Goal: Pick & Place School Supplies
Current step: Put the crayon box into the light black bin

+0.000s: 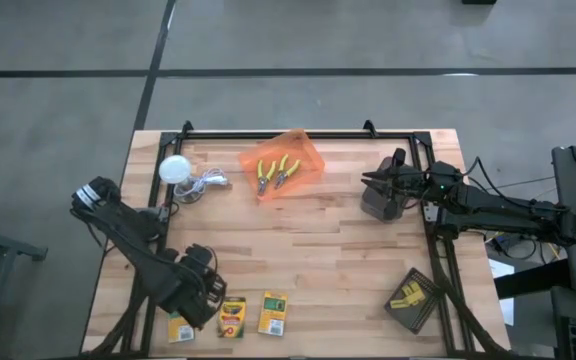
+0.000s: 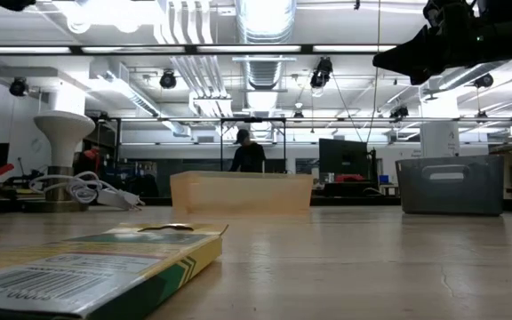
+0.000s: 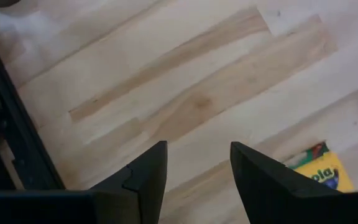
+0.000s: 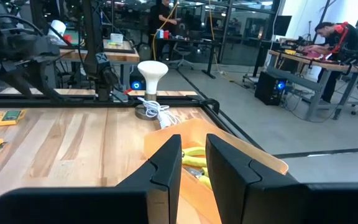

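Observation:
Three yellow-and-green crayon boxes (image 1: 232,317) (image 1: 272,312) (image 1: 178,328) lie flat in a row near the table's front edge. My left gripper (image 3: 197,149) hovers open just above and behind them (image 1: 206,295), pointing steeply down at bare wood. One box (image 3: 321,169) shows beside its finger, untouched. Two yellow-handled pliers (image 1: 276,172) lie inside the orange bin (image 1: 308,150) at the table's far middle. Small yellow blocks (image 1: 408,297) sit in a dark tray. My right gripper (image 4: 193,140) waits level at the far right (image 1: 370,183), with a narrow gap between its fingers and nothing in it.
A white ball lamp (image 1: 175,168) with a coiled cable (image 1: 206,184) stands left of the orange bin. The dark tray (image 1: 423,312) sits at the front right. Black frame rails (image 1: 298,132) run along the table's far and side edges. People work in the room beyond.

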Tool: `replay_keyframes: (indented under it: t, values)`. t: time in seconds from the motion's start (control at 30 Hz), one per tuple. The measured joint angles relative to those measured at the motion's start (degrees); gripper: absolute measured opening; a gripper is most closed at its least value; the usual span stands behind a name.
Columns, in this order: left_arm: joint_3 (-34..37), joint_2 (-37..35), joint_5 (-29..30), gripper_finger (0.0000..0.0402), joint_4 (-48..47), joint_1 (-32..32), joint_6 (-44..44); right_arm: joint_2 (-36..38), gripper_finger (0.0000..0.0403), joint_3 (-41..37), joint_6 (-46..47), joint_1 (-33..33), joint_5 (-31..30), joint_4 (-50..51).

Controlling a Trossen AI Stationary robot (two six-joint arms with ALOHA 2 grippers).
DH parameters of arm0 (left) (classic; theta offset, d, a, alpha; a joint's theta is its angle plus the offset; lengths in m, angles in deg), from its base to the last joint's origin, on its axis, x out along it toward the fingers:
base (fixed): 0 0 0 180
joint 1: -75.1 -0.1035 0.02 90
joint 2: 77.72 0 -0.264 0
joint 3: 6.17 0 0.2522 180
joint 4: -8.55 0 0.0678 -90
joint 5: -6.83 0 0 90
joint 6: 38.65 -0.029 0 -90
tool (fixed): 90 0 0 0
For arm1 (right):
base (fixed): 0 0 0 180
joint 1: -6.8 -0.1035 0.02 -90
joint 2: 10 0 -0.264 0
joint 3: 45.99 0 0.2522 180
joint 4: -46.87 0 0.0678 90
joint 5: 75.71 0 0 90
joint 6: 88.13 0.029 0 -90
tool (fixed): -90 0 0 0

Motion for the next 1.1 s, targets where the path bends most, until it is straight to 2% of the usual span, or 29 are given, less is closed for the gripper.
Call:
replay_keyframes:
  t: [0.2, 0.47, 0.63, 0.8, 1.1]
  values:
    - [0.05, -0.99, -0.57, 0.0181, 0.16, 4.20, 5.46, 0.01, 0.0068, 0.00, 0.00, 0.00, 0.00, 0.00]
    - [1.60, -2.50, 3.14, 0.0181, -0.44, 7.81, 7.68, -0.01, 0.0068, 0.00, 0.00, 0.00, 0.00, 0.00]
    - [10.03, -7.09, 1.86, 0.0181, 8.25, 8.98, 9.48, 0.01, 0.0068, 0.00, 0.00, 0.00, 0.00, 0.00]
    - [18.67, -16.30, 1.28, 0.0181, 16.58, 10.73, 10.13, -0.01, 0.0068, 0.00, 0.02, -0.02, 0.00, 0.00]
    - [32.40, -30.16, -1.66, 0.0181, 36.22, 12.81, 0.69, -0.01, 0.0068, 0.00, 0.00, 0.00, 0.00, 0.00]
